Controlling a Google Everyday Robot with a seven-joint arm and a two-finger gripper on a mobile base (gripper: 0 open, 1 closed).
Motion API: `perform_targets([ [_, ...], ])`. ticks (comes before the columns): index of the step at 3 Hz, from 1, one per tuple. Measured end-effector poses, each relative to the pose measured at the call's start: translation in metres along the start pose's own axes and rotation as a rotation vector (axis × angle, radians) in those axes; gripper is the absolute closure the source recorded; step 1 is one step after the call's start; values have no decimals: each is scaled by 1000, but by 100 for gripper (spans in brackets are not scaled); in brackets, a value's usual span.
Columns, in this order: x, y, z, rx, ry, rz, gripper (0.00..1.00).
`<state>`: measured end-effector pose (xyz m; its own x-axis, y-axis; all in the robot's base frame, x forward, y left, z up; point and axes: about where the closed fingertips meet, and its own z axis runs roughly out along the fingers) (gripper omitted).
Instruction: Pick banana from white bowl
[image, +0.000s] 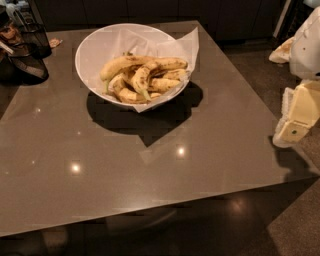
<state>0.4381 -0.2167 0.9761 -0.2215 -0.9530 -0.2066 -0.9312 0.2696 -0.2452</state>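
The white bowl (92, 42) stands at the back middle of the brown table, lined with white paper whose corners stick out over the rim. Several yellow speckled bananas lie piled inside it. The long curved banana (124, 64) lies on top of the pile, running from the left side toward the right, with dark patches along it. My gripper (296, 125), cream and white, is at the right edge of the view, beyond the table's right edge and far from the bowl. Nothing shows in it.
Dark containers (26, 55) stand at the table's back left corner, with small items beside them. The glossy table top (150, 175) stretches toward me in front of the bowl. Dark cabinets run along the back.
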Motion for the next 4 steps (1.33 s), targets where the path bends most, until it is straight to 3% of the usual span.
perform_targets([
  [1,0,0,0,0,0,0,0],
  [3,-27,-14,-1,-5,23,-98,0],
  [4,-29,-15,-1,-5,23,-103,0],
])
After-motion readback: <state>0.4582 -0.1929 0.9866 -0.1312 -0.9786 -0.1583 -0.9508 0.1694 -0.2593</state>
